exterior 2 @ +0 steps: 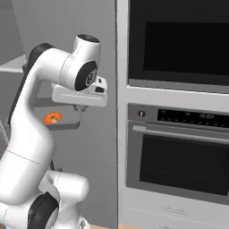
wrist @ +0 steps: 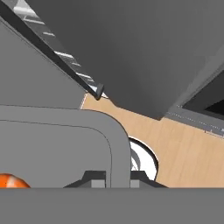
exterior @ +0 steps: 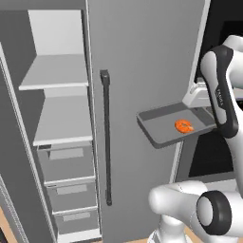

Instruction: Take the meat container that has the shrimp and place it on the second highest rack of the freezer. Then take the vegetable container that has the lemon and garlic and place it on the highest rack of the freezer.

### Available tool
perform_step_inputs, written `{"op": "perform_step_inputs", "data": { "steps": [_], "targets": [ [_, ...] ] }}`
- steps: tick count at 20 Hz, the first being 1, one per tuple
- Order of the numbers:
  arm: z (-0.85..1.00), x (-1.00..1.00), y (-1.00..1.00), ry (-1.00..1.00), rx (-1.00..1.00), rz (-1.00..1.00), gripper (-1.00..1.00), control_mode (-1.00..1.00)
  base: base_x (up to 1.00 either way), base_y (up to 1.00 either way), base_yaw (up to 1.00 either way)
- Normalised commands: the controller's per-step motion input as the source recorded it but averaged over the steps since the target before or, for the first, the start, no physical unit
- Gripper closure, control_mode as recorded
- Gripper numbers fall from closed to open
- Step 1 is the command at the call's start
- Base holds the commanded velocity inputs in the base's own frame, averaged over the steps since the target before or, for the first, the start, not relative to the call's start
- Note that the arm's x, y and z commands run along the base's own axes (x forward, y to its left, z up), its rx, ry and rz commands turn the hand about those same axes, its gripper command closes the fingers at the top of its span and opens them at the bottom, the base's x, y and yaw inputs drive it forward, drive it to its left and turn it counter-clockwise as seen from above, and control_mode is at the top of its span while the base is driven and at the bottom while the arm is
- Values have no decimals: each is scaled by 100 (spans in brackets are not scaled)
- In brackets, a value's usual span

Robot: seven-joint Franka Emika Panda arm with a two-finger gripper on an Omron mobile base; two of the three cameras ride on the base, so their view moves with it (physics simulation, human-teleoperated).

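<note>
The gripper [wrist: 112,177] is clamped on the rim of the meat container [exterior: 163,127], a flat grey tray held up in the air in front of the freezer [exterior: 142,71], to the right of its dark bar handle [exterior: 107,137]. The shrimp [exterior: 184,126] lies near the tray's right edge (close to the hand). The freezer's left door stands open, showing the highest rack [exterior: 57,73] and the second highest rack [exterior: 64,124] bare, with grey drawers [exterior: 69,182] below them. The oven [exterior 2: 179,156] stands to the right.
</note>
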Motion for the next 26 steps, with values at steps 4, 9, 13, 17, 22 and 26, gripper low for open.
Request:
{"op": "perform_step_inputs", "data": {
  "steps": [4, 9, 13, 17, 22, 26],
  "targets": [
    [0, 0, 0, 0, 0, 0, 100, 100, 0, 80, 0],
    [0, 0, 0, 0, 0, 0, 100, 100, 2, 55, -1],
    [0, 0, 0, 0, 0, 0, 100, 100, 13, 51, -9],
    [0, 0, 0, 0, 0, 0, 100, 100, 18, 42, -13],
    [0, 0, 0, 0, 0, 0, 100, 100, 23, 34, -20],
    [0, 0, 0, 0, 0, 0, 100, 100, 37, 25, -23]
  ]
}}
